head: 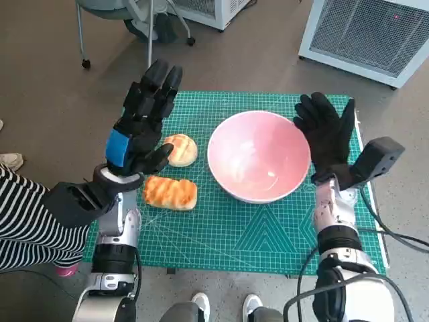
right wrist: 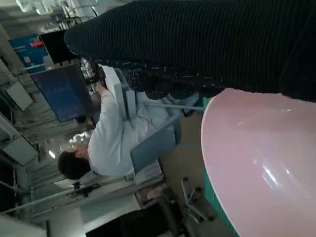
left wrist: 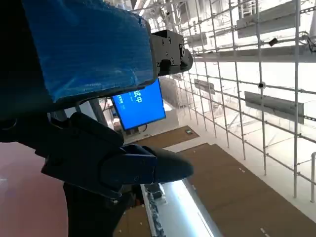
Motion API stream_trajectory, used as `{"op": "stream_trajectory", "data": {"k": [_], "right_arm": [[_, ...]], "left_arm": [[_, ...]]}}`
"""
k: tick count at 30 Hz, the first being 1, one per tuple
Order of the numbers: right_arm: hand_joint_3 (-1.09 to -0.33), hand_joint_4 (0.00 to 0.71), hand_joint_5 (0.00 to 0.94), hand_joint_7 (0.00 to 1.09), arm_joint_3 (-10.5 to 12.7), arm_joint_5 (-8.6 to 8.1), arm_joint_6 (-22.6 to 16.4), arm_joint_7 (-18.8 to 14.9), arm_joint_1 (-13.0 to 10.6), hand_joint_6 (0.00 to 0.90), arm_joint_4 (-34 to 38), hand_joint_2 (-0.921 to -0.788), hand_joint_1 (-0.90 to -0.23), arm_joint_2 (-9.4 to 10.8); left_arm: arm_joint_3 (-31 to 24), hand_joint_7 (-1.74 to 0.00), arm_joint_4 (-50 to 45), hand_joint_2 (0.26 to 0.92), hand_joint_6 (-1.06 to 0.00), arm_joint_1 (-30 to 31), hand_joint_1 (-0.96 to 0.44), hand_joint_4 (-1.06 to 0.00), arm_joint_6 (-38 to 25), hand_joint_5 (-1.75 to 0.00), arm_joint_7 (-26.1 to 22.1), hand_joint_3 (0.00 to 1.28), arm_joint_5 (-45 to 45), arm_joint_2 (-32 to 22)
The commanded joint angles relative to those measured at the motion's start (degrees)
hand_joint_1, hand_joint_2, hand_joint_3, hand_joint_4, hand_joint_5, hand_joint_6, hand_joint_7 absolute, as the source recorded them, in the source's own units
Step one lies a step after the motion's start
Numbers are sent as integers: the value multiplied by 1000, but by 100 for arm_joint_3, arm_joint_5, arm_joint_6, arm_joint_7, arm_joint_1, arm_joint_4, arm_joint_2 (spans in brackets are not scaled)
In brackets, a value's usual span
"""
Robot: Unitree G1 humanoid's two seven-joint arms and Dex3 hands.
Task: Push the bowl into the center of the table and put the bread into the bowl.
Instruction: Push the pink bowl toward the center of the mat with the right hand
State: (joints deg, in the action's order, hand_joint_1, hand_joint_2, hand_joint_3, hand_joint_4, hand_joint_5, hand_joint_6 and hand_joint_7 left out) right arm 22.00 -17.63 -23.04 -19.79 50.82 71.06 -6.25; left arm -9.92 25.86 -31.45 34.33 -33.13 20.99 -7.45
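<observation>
green mat: left hand raised, fingers spread, empty; right hand open against pink bowl rim. right wrist view alone shows a seated person.

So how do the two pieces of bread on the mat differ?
The round bun is paler and compact; the long loaf is a deeper golden brown, with ridges across its top. The bun lies farther from the robot, partly hidden behind the left hand; the loaf lies nearer and shows whole. Both rest on the green mat, left of the pink bowl, neither held.
</observation>
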Motion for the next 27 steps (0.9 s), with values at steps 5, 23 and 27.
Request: {"op": "stream_trajectory", "data": {"k": [5,23,27], "right_arm": [[-852,104,0,167,-45,75,146,-11,-38,86,95,-921,-656,94],[-837,127,9,167,-214,83,-640,-326,-374,120,-1035,-921,-670,-185],[-815,135,11,173,-395,132,-928,-386,-699,130,-1719,-921,-681,-132]], "left_arm": [[-24,-257,62,921,-20,21,-752,-38,70,0,-9,396,-6,-19],[2,-239,80,921,-31,-11,-748,-33,85,0,26,394,-4,51],[39,-236,68,921,-35,-46,-749,-38,53,-3,31,394,-7,99]]}}
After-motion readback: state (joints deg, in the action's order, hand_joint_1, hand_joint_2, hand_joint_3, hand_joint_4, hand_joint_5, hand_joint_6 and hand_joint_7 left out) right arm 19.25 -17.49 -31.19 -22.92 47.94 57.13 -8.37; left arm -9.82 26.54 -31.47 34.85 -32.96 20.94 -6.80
